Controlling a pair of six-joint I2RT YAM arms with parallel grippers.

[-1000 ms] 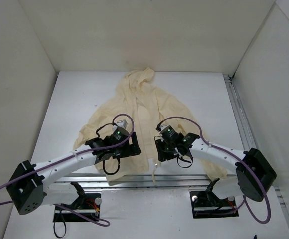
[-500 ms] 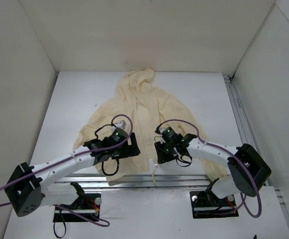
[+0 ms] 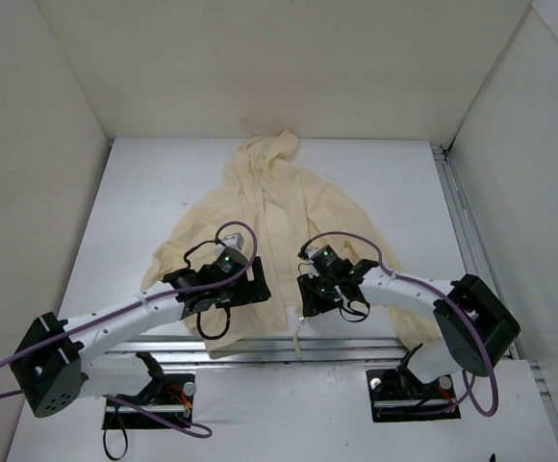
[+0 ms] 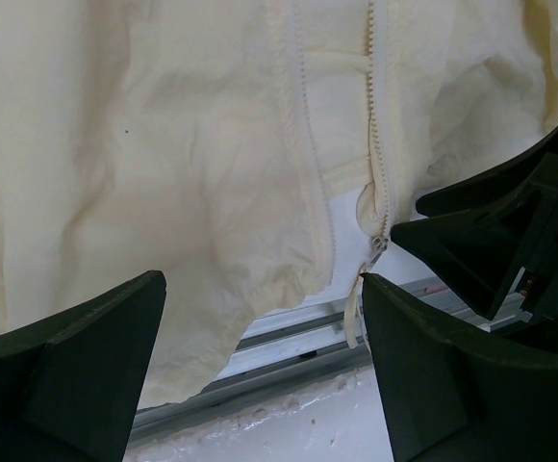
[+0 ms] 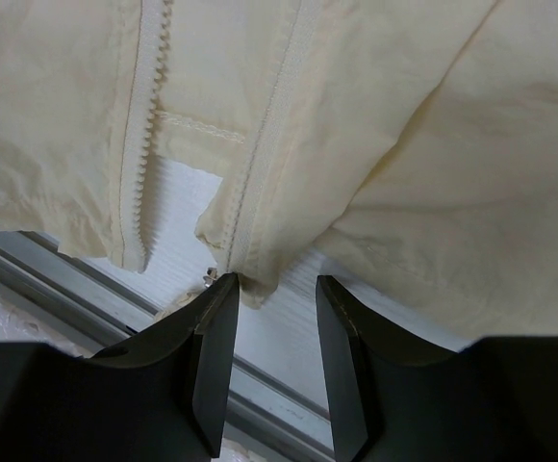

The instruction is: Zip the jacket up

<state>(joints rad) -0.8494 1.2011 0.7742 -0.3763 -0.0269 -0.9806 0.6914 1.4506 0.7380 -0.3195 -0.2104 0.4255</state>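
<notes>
The pale yellow jacket [image 3: 279, 217] lies flat on the table, hood at the far end and hem at the near edge. Its front zipper is apart, with two rows of teeth [image 4: 303, 125] showing side by side. A small metallic pull [image 4: 379, 248] with a white cord [image 4: 353, 310] hangs at the hem. My left gripper [image 4: 265, 322] hovers wide open over the left hem [image 3: 248, 287]. My right gripper [image 5: 274, 308] is open at the right zipper edge's bottom corner [image 5: 250, 274]. That corner touches its left fingertip [image 5: 223, 289], and sits between the fingers.
A metal rail [image 3: 346, 348] runs along the table's near edge just below the hem. White walls [image 3: 38, 173] close in the table on three sides. The right gripper's black body [image 4: 510, 231] sits close beside my left gripper.
The right arm has drawn in slightly, lowering its gripper a little toward the zipper's bottom. The left arm and both jaw openings look unchanged.
</notes>
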